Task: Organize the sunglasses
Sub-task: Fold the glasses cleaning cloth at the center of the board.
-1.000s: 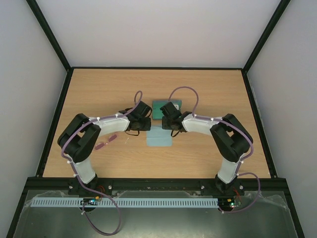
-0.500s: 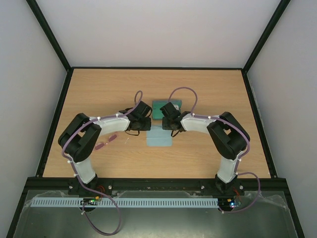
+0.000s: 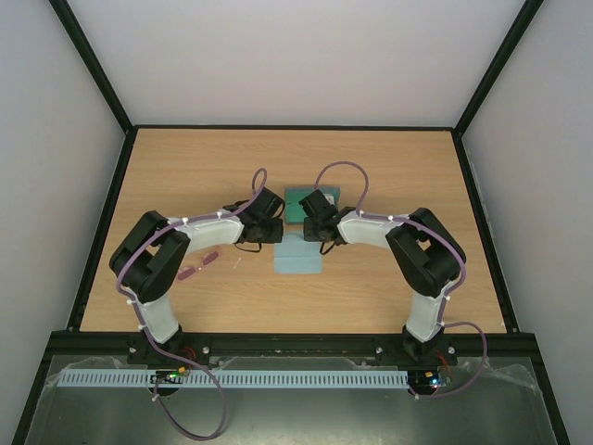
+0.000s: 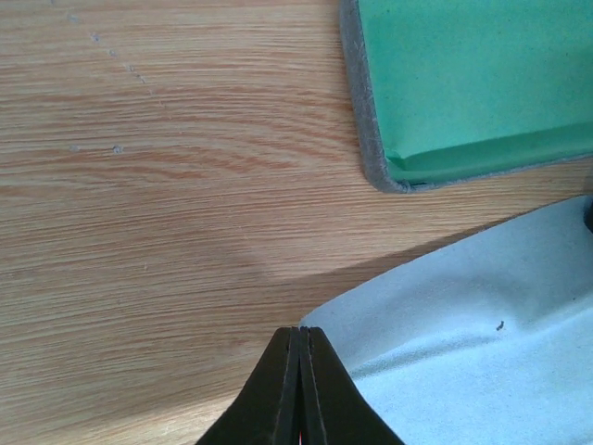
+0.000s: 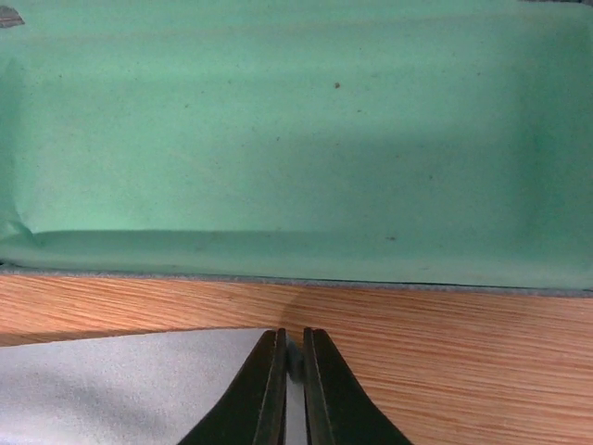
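The sunglasses (image 3: 198,267), pinkish lenses and thin arms, lie on the table in front of the left forearm, away from both grippers. The light blue cloth (image 3: 298,258) lies in front of the open case (image 3: 298,197) with its green lining. My left gripper (image 4: 301,332) is shut at the cloth's (image 4: 463,324) far left corner, which looks slightly lifted over a shadow. My right gripper (image 5: 294,336) has its jaws nearly together with the cloth's (image 5: 120,389) far right corner pinched between them. The case (image 5: 296,139) lies just beyond it.
The case's grey rim (image 4: 366,139) lies close beyond the left fingertips. Both wrists crowd together over the cloth in the middle of the wooden table (image 3: 398,167). A black frame rail (image 3: 296,341) runs along the near edge.
The right arm has edged a little to the left at the cloth's corner. The left arm, the sunglasses and the case have stayed put.
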Robot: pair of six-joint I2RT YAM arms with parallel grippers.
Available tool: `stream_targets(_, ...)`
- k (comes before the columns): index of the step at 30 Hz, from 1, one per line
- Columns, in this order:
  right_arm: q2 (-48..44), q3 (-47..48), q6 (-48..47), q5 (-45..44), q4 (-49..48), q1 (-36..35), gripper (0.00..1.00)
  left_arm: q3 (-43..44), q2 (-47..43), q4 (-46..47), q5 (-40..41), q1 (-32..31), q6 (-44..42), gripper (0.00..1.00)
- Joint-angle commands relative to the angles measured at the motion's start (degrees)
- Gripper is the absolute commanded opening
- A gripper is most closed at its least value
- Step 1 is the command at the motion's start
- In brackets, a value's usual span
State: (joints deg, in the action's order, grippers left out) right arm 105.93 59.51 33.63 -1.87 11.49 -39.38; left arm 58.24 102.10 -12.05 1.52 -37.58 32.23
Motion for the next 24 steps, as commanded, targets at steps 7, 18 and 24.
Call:
stream_targets(7, 0.8, -0.9, -0.3, 0.1, 0.4, 0.2, 0.01, 1.5, 1.7, -0.7, -0.4, 0.4, -0.8, 0.02)
stream_targets(18, -4.4, -1.5, -0.5, -0.2, 1.6, 0.2, 0.01, 1.4, 0.3, -0.3, -1.1, 0.3, -0.6, 0.02)
stream_targets(24, -6.5, -2.1, -0.2, -0.4, 2.1, 0.2, 0.01, 1.4, -0.6, -0.3, -1.2, 0.0, -0.3, 0.02)
